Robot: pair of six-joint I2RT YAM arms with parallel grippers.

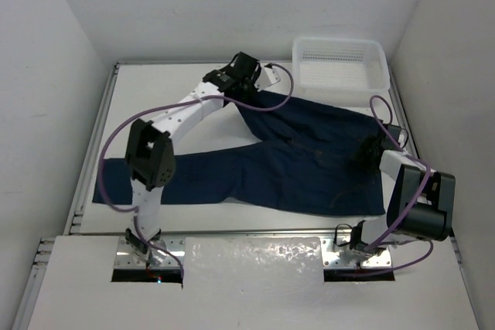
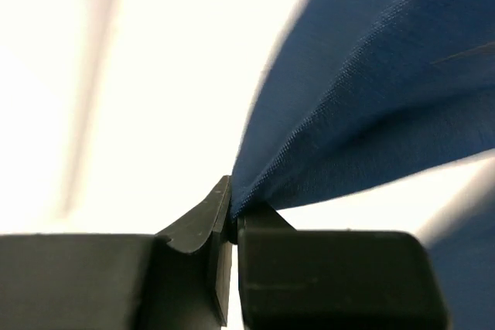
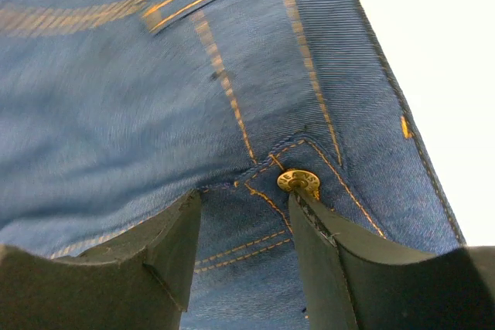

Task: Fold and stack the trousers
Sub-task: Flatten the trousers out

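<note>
The trousers point(image 1: 309, 164) are dark navy jeans spread over the table. One leg runs to the left point(image 1: 155, 179); the other angles up to the far middle. My left gripper point(image 1: 246, 76) is shut on the end of that far leg; in the left wrist view the blue cloth point(image 2: 371, 90) comes out from between the closed gripper point(image 2: 232, 218) and hangs taut. My right gripper point(image 1: 370, 148) is over the waist at the right. In the right wrist view it point(image 3: 246, 199) is open, its fingers point(image 3: 174, 245) astride denim with orange stitching, next to the brass button point(image 3: 298, 182).
A white mesh basket point(image 1: 340, 63) stands at the far right corner, just beyond the waist end of the jeans. White walls close in the table on the left, back and right. The left arm reaches diagonally over the left leg.
</note>
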